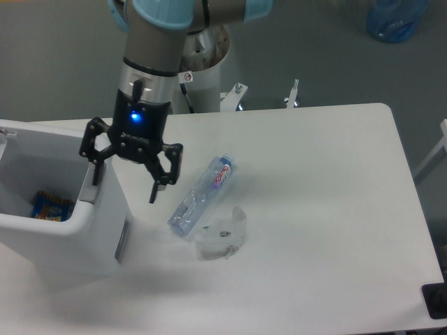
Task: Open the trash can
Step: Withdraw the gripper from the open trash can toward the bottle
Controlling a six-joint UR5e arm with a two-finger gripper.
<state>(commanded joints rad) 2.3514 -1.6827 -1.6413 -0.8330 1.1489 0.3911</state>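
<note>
The trash can [49,241] is a large boxy white bin at the table's left edge. Its top stands open and I see down into it, where a blue and orange packet [52,206] lies on the bottom. A grey tab [122,241] shows on its right side. No lid is visible. My gripper [124,187] points down over the bin's right wall, open. One finger [96,174] hangs above the bin's rim. The other finger [154,190] hangs outside it above the table. It holds nothing.
A clear plastic bottle [202,194] lies on the white table [321,209] just right of the gripper. A crumpled piece of clear plastic [223,237] lies next to it. The robot's pedestal [206,70] stands behind the table. A blue bag [394,17] sits on the floor at the far right.
</note>
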